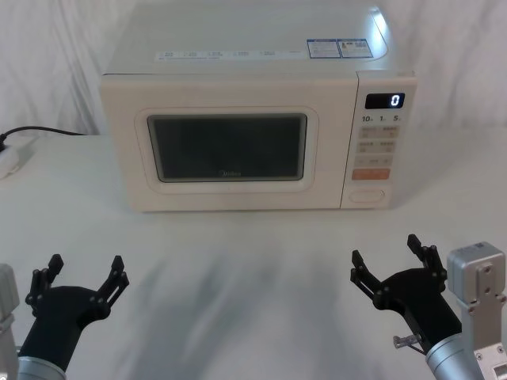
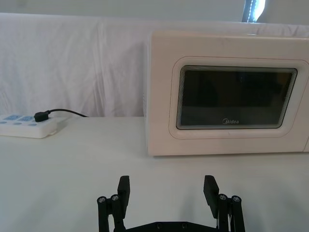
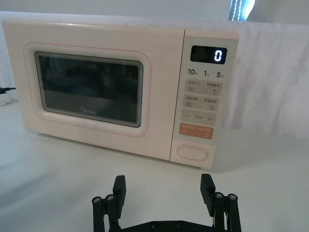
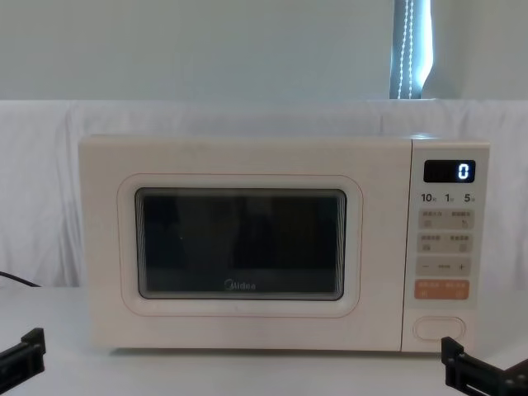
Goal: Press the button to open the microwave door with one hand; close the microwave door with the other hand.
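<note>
A cream microwave stands at the back of the white table, its door [image 1: 230,142] [image 2: 227,96] [image 3: 91,87] [image 4: 239,239] shut flat against the body. The oval cream button [image 1: 367,194] [image 3: 192,152] [image 4: 439,327] sits at the foot of the control panel, under the orange key. My left gripper [image 1: 85,271] [image 2: 166,187] hovers low at the near left, open, well short of the door. At the near right my right gripper [image 1: 386,249] [image 3: 163,186] is also open, in front of and below the button, touching nothing.
A white power strip [image 2: 26,124] [image 1: 9,158] with a black plug and cable lies left of the microwave. The panel display [image 1: 385,100] reads 0. White cloth hangs behind the table [image 1: 238,269].
</note>
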